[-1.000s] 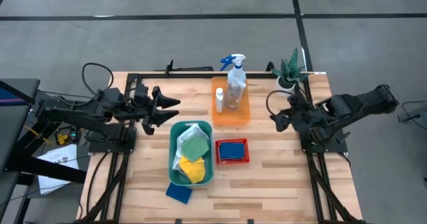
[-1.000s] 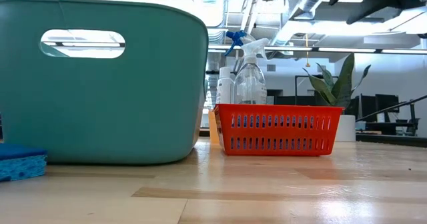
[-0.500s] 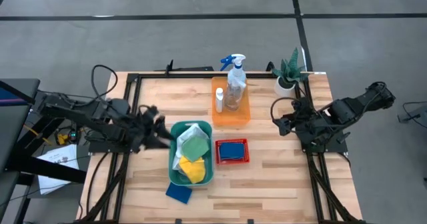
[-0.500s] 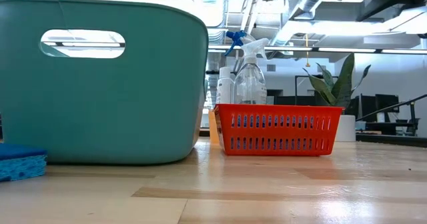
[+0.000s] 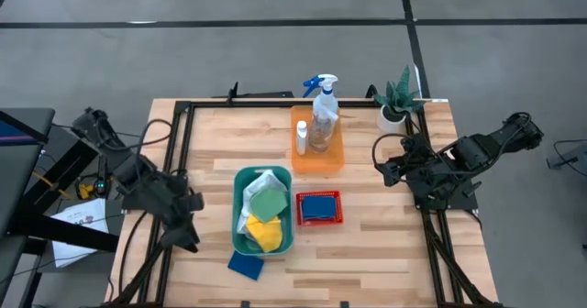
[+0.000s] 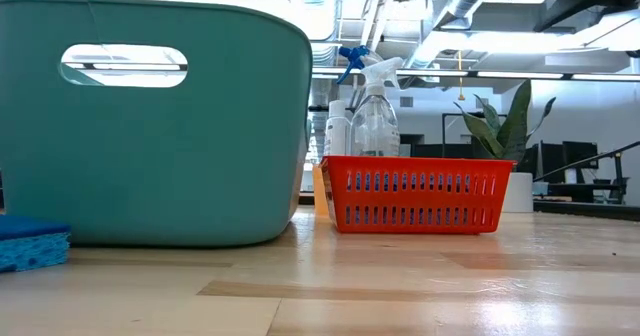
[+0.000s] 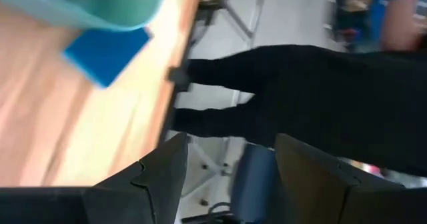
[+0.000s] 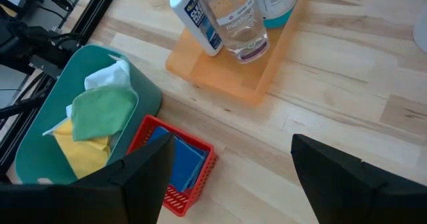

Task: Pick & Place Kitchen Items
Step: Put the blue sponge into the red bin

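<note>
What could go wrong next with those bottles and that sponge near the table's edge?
The tall clear spray bottle with a white trigger stands upright beside the small white bottle on the shallow orange tray, so a clumsy grab might topple either one. The loose blue rectangular sponge lies close to the wooden table's edge; a nudge could push it off. The left tool hangs near that side.
</note>
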Robot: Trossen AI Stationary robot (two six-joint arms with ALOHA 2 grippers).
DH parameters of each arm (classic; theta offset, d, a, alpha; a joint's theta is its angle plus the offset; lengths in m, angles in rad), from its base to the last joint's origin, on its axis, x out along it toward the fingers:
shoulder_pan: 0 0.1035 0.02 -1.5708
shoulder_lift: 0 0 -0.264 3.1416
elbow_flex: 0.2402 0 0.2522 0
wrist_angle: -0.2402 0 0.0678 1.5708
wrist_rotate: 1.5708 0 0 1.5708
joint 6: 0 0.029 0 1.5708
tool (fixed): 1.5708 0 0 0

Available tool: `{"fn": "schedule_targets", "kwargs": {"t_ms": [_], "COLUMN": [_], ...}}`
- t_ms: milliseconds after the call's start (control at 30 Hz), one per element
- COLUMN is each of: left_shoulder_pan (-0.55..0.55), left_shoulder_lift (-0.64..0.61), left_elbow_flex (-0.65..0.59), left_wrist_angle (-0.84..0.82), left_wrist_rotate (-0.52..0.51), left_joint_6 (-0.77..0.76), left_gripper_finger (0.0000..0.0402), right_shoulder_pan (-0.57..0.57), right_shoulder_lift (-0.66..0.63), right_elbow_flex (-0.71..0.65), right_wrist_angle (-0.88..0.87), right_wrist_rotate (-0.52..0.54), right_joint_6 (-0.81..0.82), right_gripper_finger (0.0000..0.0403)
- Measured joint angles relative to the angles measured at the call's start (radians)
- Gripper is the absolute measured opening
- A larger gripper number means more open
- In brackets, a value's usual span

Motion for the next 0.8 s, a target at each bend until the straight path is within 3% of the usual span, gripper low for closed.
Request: {"fn": "schedule_targets", "kwargs": {"t_ms": [200, 300, 467, 633, 800], "left_shoulder_pan": [-0.117, -0.156, -0.231, -0.315, -0.371], "left_shoulder_lift": [0.0, 0.0, 0.0, 0.0, 0.02], "left_elbow_flex": [-0.015, -0.067, -0.23, -0.403, -0.498], "left_wrist_angle": [-0.047, -0.023, 0.173, 0.439, 0.467], "left_wrist_rotate": [-0.193, -0.234, -0.257, -0.426, -0.54], "left_joint_6": [-0.084, -0.164, -0.302, -0.39, -0.437], "left_gripper_finger": [0.0222, 0.0222, 0.0222, 0.0222, 0.0217], "right_shoulder_pan": [0.0, 0.0, 0.0, 0.0, 0.0], "right_shoulder_lift": [0.0, 0.0, 0.0, 0.0, 0.0], "right_elbow_flex": [0.0, 0.0, 0.0, 0.0, 0.0], "right_wrist_angle": [0.0, 0.001, 0.013, 0.015, 0.015], "right_wrist_rotate": [0.0, 0.0, 0.0, 0.0, 0.0], "right_joint_6": [0.005, 0.008, 0.008, 0.008, 0.006], "right_gripper_finger": [0.0291, 0.0291, 0.0291, 0.0291, 0.0291]}}
